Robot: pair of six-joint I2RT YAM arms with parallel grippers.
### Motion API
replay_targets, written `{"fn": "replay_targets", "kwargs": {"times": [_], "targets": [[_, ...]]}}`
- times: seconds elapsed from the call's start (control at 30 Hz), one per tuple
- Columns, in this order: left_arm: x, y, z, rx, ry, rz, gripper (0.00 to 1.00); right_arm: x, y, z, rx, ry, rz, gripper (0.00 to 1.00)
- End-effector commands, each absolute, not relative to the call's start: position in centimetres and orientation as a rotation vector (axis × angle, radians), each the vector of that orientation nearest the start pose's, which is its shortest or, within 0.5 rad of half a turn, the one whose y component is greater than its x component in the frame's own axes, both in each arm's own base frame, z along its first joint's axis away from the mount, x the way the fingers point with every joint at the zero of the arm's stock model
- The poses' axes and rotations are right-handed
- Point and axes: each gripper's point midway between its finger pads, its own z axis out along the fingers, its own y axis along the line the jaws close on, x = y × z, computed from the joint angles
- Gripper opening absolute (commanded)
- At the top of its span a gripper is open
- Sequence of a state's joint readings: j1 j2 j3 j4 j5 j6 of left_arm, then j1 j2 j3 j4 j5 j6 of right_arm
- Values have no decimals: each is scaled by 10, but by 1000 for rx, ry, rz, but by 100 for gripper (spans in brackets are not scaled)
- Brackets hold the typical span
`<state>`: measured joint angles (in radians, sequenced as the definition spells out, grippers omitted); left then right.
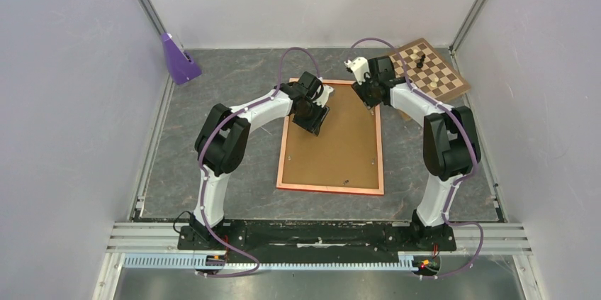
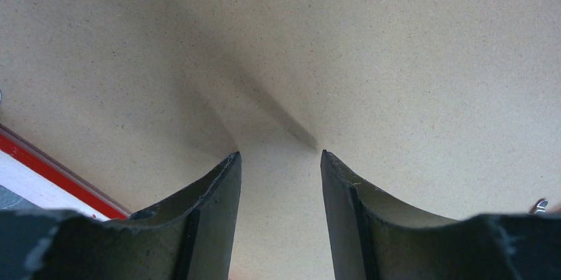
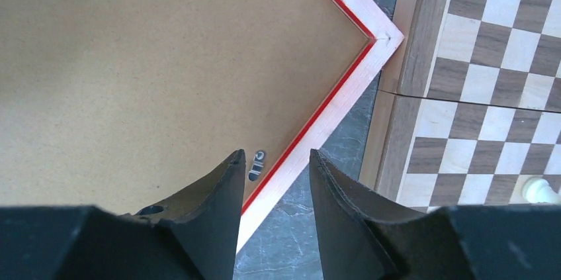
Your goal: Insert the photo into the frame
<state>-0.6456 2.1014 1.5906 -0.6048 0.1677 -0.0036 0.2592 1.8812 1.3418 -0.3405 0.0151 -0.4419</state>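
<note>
Brown backing board [image 1: 333, 140] fills the orange-red frame [image 1: 329, 189], which lies face down in the middle of the table [image 1: 212, 101], its long sides running near to far. Judging from that, the job looks close to finished: the board sits inside the rails, and a small metal clip [image 3: 255, 164] shows on it just inside the right rail, towards the far corner. The photo itself is nowhere to be seen. It may lie under the board, printed side down, but no view proves that, so I cannot say whether it is in place. What seems left is pressing the board flat and turning the clips, if they are not yet turned; their setting is too small to read. The left gripper [image 2: 280, 155] hangs low over the far left part of the board, its fingers [image 2: 215, 194] moderately parted with nothing between them; whether the tips touch the board I cannot tell. The right gripper [image 3: 274, 154] hovers over the right rail near the far corner, jaws likewise part-way open and empty. A chessboard [image 1: 448, 73] lies just beside that corner, at the far right, partly hidden behind the right arm.
</note>
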Motion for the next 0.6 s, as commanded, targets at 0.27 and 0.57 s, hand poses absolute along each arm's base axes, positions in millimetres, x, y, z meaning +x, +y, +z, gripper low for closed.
{"fn": "replay_targets", "kwargs": {"times": [0.27,0.57], "targets": [[358,-312,33,980,2546,-432,54,453,87,56,-953,2353,-217,43],[355,-309,28,988,2558,-423,54,441,83,39,-1000,2388,-243,42]]}}
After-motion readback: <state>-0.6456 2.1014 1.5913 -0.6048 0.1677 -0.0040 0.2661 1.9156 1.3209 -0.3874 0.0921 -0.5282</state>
